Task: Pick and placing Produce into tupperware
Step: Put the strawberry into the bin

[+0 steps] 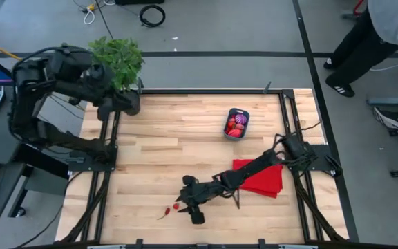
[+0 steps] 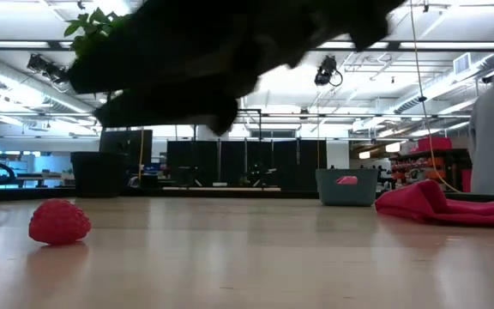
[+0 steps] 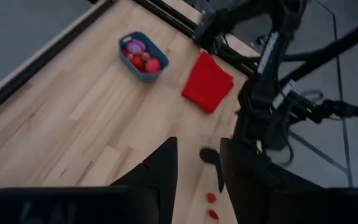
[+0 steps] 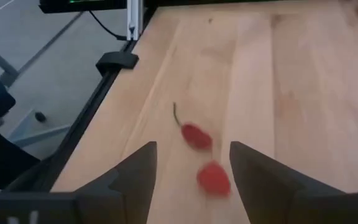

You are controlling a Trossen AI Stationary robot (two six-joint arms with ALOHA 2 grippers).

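Note:
Two loose pieces of produce lie on the wood near the table's near-left: a red berry [image 4: 213, 178] and a red chili with a thin stem [image 4: 194, 135], also seen as the berry [image 1: 176, 205] and the chili [image 1: 166, 211]. My right gripper [image 4: 191, 159] is open and hovers low beside them [image 1: 187, 201], one finger on either side of the berry, touching nothing. The blue tupperware [image 1: 237, 124] sits at the far right and holds red pieces and a purple one [image 3: 135, 45]. My left gripper [image 3: 197, 163] is open and waits raised at the far left [image 1: 109, 104].
A red cloth [image 1: 262, 177] lies under the right arm near the table's right edge. A potted plant [image 1: 119, 62] stands at the far-left corner beside the left arm. Black frame rails [image 1: 109, 159] border the table. A person [image 1: 372, 34] stands beyond the far-right corner.

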